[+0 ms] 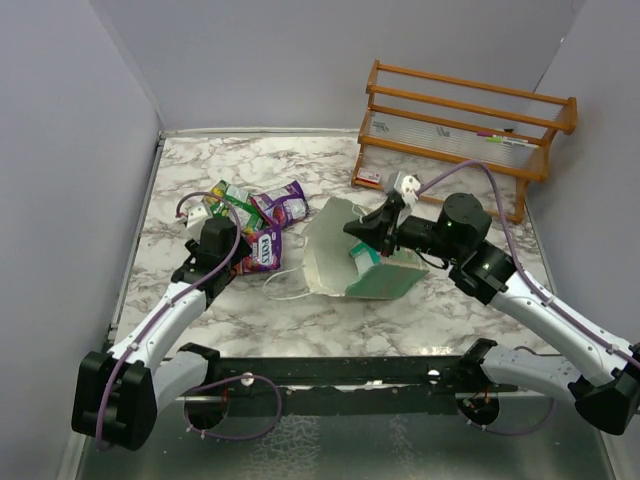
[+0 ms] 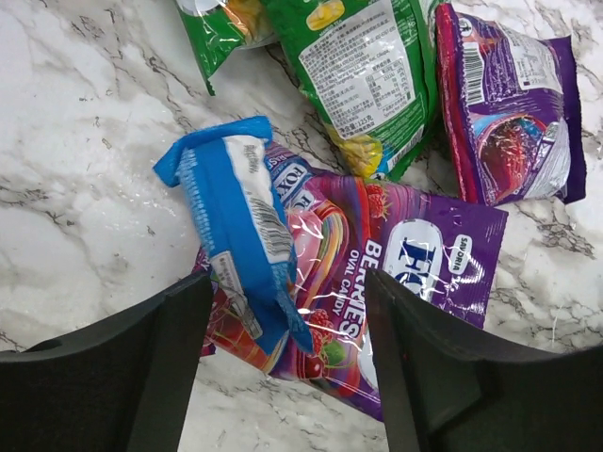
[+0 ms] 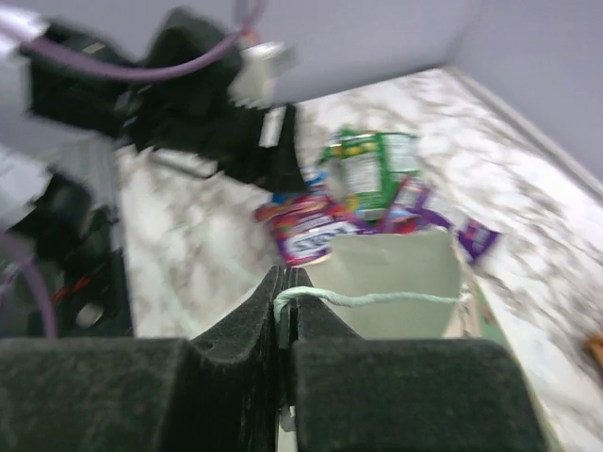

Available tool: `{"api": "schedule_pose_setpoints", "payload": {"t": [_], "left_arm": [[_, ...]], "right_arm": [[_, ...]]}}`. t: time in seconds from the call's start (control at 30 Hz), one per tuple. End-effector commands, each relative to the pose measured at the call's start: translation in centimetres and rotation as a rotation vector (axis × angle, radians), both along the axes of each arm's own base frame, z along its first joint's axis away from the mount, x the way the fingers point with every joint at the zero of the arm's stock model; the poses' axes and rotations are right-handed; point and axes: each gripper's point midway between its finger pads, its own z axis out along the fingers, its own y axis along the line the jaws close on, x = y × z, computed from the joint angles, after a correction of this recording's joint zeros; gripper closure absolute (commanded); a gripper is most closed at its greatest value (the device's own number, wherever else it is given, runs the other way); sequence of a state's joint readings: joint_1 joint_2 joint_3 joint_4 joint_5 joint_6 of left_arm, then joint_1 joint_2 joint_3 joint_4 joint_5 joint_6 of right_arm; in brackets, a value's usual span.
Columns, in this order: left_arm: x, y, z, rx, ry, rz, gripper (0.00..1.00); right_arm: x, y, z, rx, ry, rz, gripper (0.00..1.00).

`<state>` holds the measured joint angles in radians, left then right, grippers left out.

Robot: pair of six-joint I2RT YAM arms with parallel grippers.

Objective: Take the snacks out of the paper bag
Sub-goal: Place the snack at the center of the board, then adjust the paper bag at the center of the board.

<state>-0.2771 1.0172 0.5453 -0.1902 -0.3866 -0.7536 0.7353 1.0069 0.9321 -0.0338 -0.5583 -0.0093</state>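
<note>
Several snacks lie in a pile on the marble table, left of the paper bag. In the left wrist view a blue packet rests on a purple berry-candy packet, with a green packet and another purple packet behind. My left gripper is open, its fingers standing either side of the blue packet without touching it. The mint-green bag lies tilted with its mouth toward the snacks. My right gripper is shut on the bag's thin cord handle.
A wooden slatted rack stands at the back right with a small white-and-red card at its foot. Grey walls close the table on the left, back and right. A second loose cord handle trails from the bag toward the snacks.
</note>
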Motion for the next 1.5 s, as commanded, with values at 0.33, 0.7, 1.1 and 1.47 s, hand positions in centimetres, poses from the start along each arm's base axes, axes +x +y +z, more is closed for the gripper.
{"api": "schedule_pose_setpoints", "payload": {"t": [0.33, 0.7, 1.1, 1.47], "left_arm": [[0.8, -1.4, 6.5, -0.052, -0.177, -0.096, 0.23], [0.5, -2.2, 7.0, -0.057, -0.175, -0.151, 0.22], [0.4, -3.0, 7.5, -0.071, -0.188, -0.207, 0.20], [-1.2, -8.8, 11.4, -0.176, -0.391, -0.574, 0.19]], "right_arm": [[13.3, -14.3, 9.2, -0.006, -0.298, -0.935, 0.98], [18.5, -20.5, 9.5, -0.136, -0.326, -0.889, 0.98], [15.2, -8.5, 7.1, -0.085, -0.169, -0.116, 0.98], [0.6, 0.0, -4.1, -0.034, 0.176, 0.449, 0.98]]}}
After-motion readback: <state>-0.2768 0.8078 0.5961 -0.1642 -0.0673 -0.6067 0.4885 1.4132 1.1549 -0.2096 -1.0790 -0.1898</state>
